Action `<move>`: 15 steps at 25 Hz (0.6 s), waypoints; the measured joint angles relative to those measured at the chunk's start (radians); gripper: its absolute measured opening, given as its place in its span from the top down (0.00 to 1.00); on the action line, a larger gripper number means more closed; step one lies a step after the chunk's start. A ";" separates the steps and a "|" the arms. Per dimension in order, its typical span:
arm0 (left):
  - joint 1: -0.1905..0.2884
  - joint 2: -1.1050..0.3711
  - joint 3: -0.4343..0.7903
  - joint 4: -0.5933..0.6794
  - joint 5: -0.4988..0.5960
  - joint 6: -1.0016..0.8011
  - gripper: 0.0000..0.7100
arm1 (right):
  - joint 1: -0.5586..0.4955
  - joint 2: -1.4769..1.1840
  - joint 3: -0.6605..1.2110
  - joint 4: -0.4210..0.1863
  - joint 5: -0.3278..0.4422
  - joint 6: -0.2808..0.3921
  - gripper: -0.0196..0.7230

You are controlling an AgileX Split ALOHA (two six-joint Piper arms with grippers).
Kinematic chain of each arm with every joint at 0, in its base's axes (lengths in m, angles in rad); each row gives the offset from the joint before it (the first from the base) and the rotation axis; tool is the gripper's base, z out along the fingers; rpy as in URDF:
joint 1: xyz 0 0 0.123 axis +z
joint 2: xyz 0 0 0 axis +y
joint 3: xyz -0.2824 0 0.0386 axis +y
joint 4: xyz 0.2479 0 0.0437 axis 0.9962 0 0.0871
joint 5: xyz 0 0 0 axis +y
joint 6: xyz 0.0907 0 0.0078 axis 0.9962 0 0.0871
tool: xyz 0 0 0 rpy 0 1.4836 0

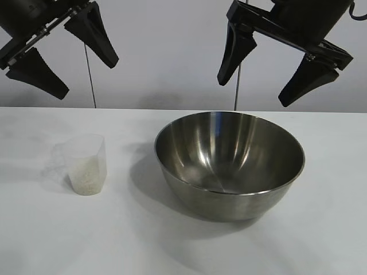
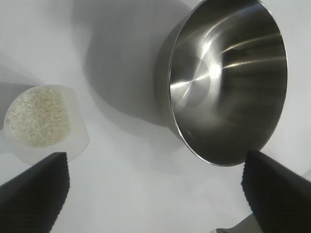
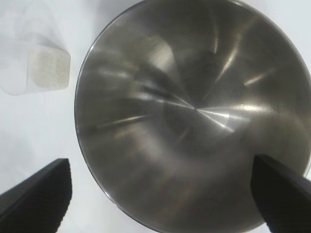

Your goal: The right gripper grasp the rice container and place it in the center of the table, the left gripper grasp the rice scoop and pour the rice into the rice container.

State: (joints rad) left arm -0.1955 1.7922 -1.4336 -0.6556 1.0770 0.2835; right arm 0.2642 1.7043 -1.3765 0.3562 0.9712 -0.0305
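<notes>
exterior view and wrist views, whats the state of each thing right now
rice container: upright on the table, nothing inside, not held
rice scoop: upright beside the container, apart from it, not held
rice: all in the scoop, none poured
left end effector: open, raised above the scoop, holding nothing
right end effector: open, raised above the container, holding nothing

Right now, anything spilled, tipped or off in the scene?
Nothing stands out. The rice scoop stands upright with the rice inside, the rice container sits level and empty, and no grains show on the table.
</notes>
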 joint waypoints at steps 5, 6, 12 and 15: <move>0.000 0.000 -0.001 -0.001 0.000 0.000 0.02 | 0.000 0.000 0.000 0.000 0.000 0.000 0.04; 0.000 0.000 -0.001 -0.001 0.000 0.000 0.02 | 0.000 0.000 0.000 -0.001 0.000 0.000 0.04; 0.000 0.000 -0.001 -0.001 0.000 0.000 0.02 | 0.000 0.000 0.000 -0.107 0.001 0.030 0.04; 0.000 0.000 -0.001 -0.001 0.000 0.000 0.02 | 0.000 -0.001 0.014 -0.238 0.005 0.082 0.04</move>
State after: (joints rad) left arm -0.1955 1.7922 -1.4346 -0.6563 1.0770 0.2835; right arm 0.2642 1.7032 -1.3623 0.1183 0.9759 0.0518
